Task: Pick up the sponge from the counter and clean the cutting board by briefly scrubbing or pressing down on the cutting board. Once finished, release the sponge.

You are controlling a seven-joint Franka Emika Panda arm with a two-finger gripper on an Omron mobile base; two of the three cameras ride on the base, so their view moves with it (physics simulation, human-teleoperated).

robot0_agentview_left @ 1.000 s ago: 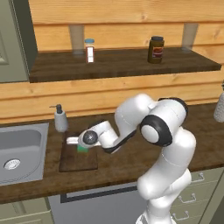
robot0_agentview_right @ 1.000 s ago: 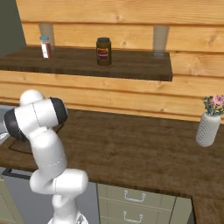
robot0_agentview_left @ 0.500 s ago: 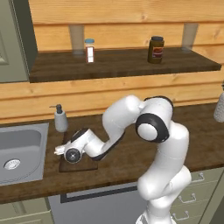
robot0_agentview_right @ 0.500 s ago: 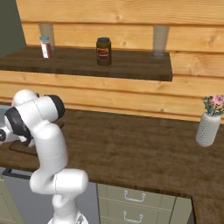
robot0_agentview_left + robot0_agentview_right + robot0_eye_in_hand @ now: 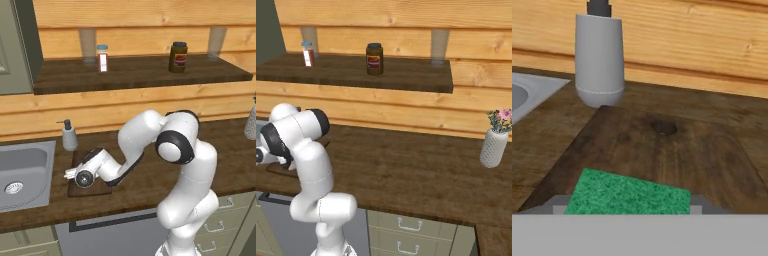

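Observation:
The green sponge (image 5: pixel 628 192) lies flat on the dark wooden cutting board (image 5: pixel 662 145), at the board's near end in the hand view. My gripper (image 5: pixel 628 204) sits low right over it, with a grey finger (image 5: pixel 559 203) close against each short side of the sponge. I cannot tell whether the fingers still press on it. In the left base view the hand (image 5: pixel 82 177) lies almost level over the left part of the cutting board (image 5: pixel 101 189) and hides the sponge. The board rests on the counter (image 5: pixel 150 175) just right of the sink.
A grey soap dispenser (image 5: pixel 599 60) (image 5: pixel 69 136) stands just beyond the board's far left corner. The metal sink (image 5: pixel 22 170) is to the left. A shelf above carries a dark jar (image 5: pixel 178 57) and a small bottle (image 5: pixel 102 58). A flower vase (image 5: pixel 494 145) stands far right.
The hand has swung left and down across the board, ending low near its left edge. The green sponge that showed at the fingers in the left base view is now hidden behind the hand.

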